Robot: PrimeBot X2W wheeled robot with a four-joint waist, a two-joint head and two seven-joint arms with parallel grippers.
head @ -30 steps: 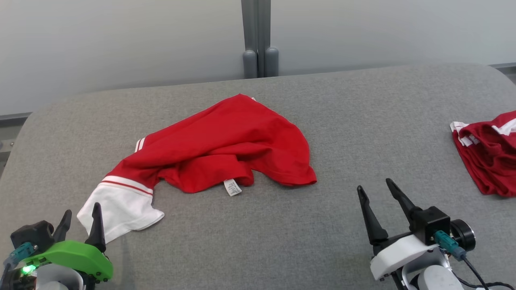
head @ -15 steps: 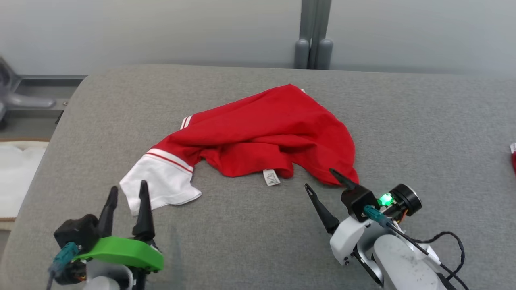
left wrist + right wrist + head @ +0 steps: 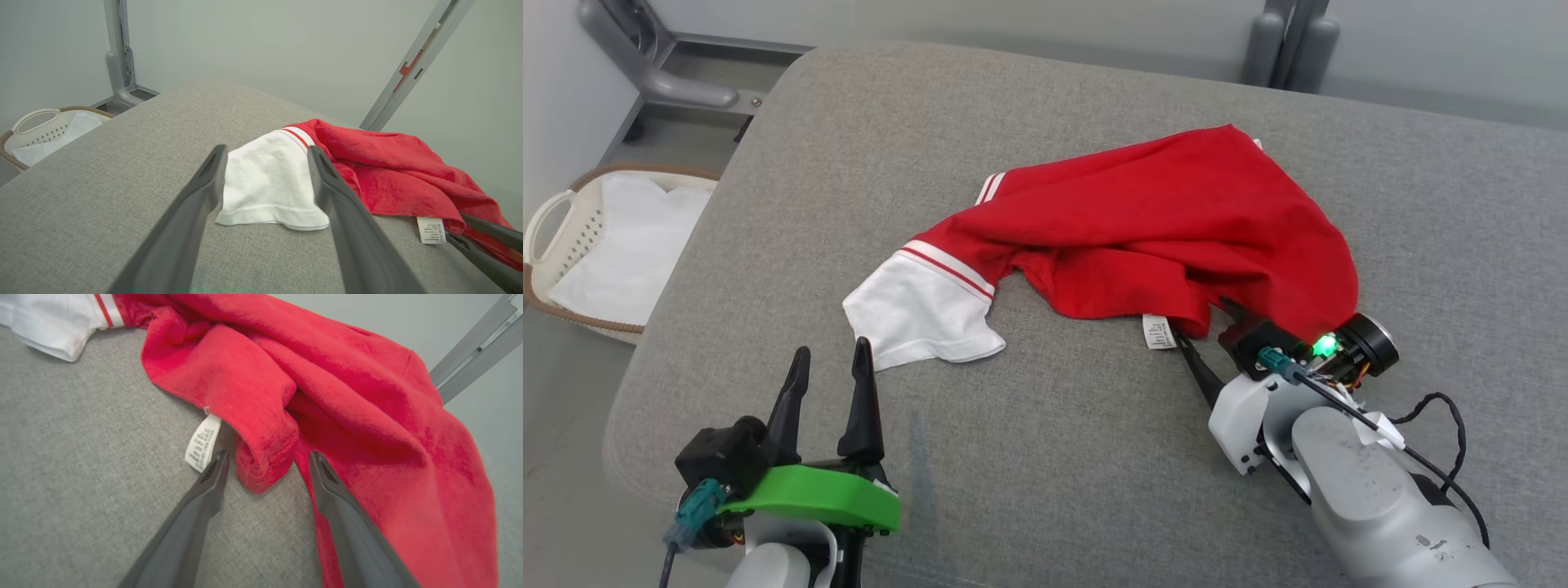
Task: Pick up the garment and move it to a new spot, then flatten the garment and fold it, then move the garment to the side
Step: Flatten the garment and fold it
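On the grey fabric-covered desk (image 3: 1054, 457), in the head view, a crumpled red T-shirt (image 3: 1176, 212) with one white sleeve lies centrally. The left gripper (image 3: 832, 347) points at the sleeve, jaws wide. The right gripper (image 3: 1202, 327), forearm angled inward, reaches low to the shirt's near hem. Left wrist view: the sleeve lies beyond the spread jaws, apart. Right wrist view: a hem fold sits between the wide jaws, with a white care label (image 3: 203, 443) beside one finger.

The garment (image 3: 1176, 212) is red; sleeve (image 3: 919, 314) white, with red and white stripes at the seam. White label (image 3: 1158, 331). Plain grey table (image 3: 1054, 457). Cream basket (image 3: 547, 220), brown rim. Dark left tool (image 3: 832, 355), green bracket.
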